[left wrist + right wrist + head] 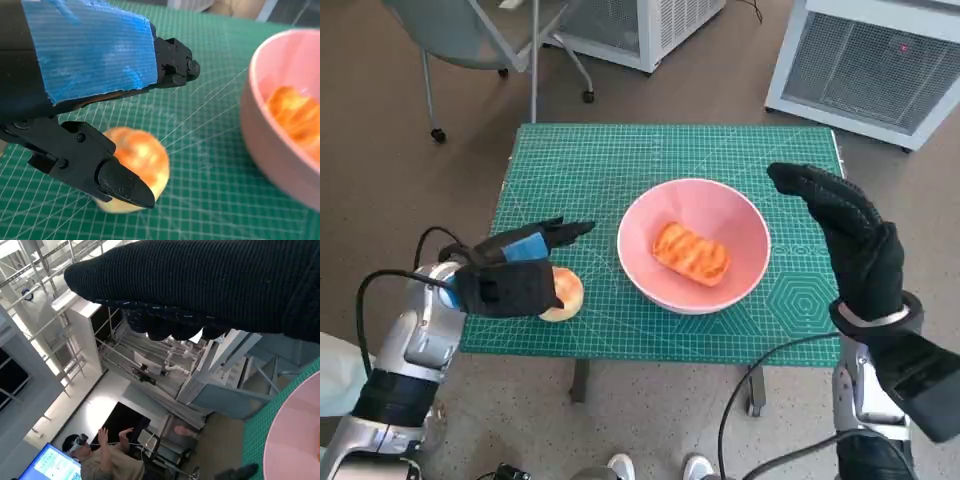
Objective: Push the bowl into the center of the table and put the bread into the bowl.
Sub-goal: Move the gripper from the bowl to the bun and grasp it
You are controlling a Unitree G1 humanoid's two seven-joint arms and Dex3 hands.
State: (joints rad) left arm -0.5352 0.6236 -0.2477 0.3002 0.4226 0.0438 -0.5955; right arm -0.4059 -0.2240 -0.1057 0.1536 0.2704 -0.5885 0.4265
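Pink round bowl (695,245) is sitting roughly mid-table on the green gridded cutting mat (610,165), slightly toward the robot's right. 1 golden-brown ridged bread piece (691,253) is lying inside it, on the bottom. A 2nd item, a round pale-orange bun (564,294), is resting on the mat near the front edge, left of the bowl and not touching it.

Left hand (510,272), black with blue tape, is hovering over the bun, partly covering it from above. In the left wrist view the fingers (117,182) are standing apart with the bun (140,160) showing between and below them; nothing is clamped, hand is holding nothing.

Right hand (850,240) in the black knitted glove is raised beside the bowl's right side, fingers extended and held together, gripping nothing. It's not touching the rim.

Right wrist view is showing the glove (210,285) across the top, a bit of bowl rim (295,440), and a person (100,455) seated at a screen in the background.
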